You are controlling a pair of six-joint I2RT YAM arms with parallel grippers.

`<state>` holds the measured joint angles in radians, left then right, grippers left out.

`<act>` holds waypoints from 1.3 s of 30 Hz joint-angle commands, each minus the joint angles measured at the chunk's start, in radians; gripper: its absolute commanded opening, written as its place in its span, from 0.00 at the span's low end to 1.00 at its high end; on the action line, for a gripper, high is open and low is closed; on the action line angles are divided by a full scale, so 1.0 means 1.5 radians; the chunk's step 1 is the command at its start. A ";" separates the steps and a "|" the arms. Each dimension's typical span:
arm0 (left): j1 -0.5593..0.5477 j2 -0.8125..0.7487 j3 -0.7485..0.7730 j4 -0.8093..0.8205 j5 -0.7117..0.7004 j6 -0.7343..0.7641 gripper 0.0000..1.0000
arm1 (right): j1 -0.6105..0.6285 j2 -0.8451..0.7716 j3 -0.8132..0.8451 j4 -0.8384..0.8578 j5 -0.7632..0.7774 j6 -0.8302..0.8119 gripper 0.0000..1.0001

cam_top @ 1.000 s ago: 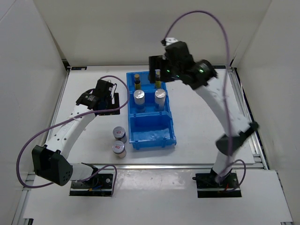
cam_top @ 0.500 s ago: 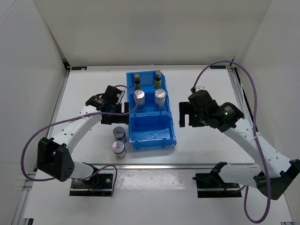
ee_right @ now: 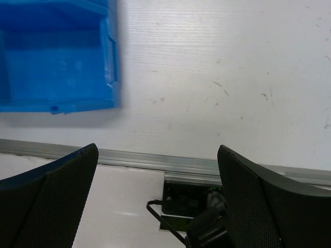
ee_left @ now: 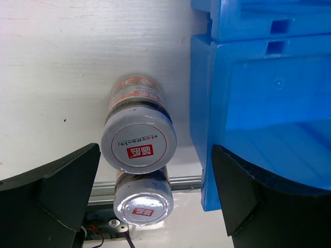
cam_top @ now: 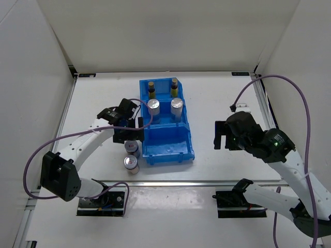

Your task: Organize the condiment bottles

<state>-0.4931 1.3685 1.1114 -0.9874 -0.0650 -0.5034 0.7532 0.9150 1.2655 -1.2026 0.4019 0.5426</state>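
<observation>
Now right gripper (cam_top: 221,135) has withdrawn from blue bin (cam_top: 189,135).

Overhead: high, near side, looking down over table (cam_top: 217,93).
Wrists: close, facing down.
Shared: bin (cam_top: 168,144) in all three.

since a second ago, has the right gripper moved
Yes. The right gripper has left the far end of the bin and now hangs open to the bin's right, lower in the top view.
</observation>
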 commanded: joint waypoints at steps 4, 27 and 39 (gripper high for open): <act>-0.003 -0.068 -0.015 -0.008 -0.040 -0.027 1.00 | 0.002 -0.010 -0.030 -0.031 0.039 0.003 0.99; 0.010 0.039 -0.060 0.005 -0.045 -0.079 1.00 | 0.002 -0.004 -0.042 -0.006 0.040 -0.009 0.99; 0.016 -0.047 0.048 -0.053 -0.094 -0.079 0.44 | 0.002 -0.004 -0.048 -0.006 0.040 -0.015 0.99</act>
<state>-0.4835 1.3811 1.0721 -1.0439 -0.1513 -0.6174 0.7532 0.9123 1.1931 -1.2289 0.4431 0.5243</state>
